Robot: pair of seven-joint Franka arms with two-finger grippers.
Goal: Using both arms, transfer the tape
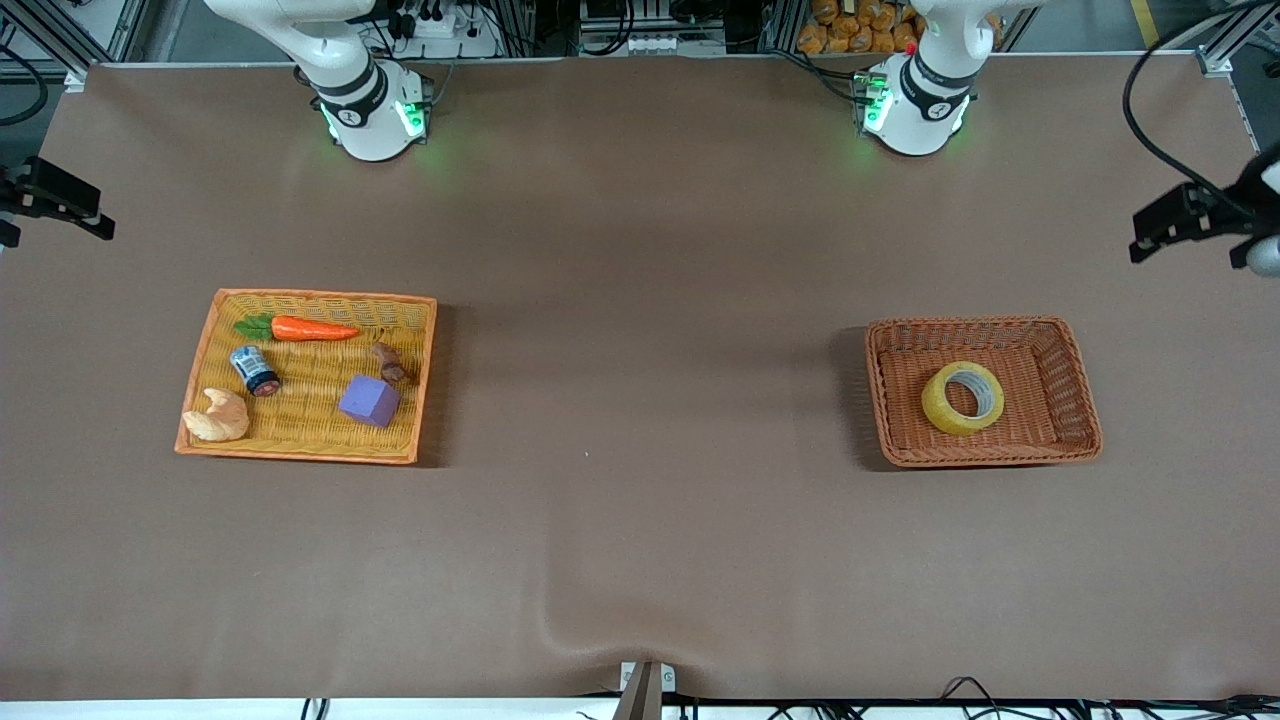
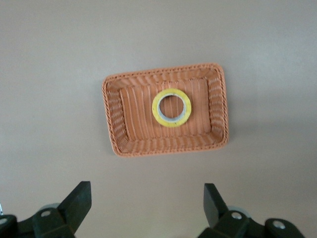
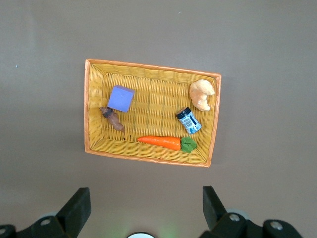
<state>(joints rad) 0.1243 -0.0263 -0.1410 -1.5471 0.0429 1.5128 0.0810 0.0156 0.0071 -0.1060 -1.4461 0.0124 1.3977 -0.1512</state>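
Lying flat in the brown basket (image 1: 1085, 400) toward the left arm's end of the table, the tape (image 1: 962, 397) sits untouched, arms cut off above. Left gripper (image 2: 147, 206) gapes wide over it. Right gripper (image 3: 146, 208), equally wide, hangs over the yellow tray (image 3: 94, 109).

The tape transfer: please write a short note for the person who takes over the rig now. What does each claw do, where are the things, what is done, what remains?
Left claw: open, holding nothing, high over the brown basket at the left arm's end of the table.
Right claw: open, holding nothing, high over the yellow tray at the right arm's end.
The tape lies in the brown basket, untouched.
The yellow tray holds a carrot, a purple cube, a croissant, a small can and a small brown item.
Done: nothing yet.
Left: pick up the tape, hand it between the arms, place it, probably in the yellow tray.
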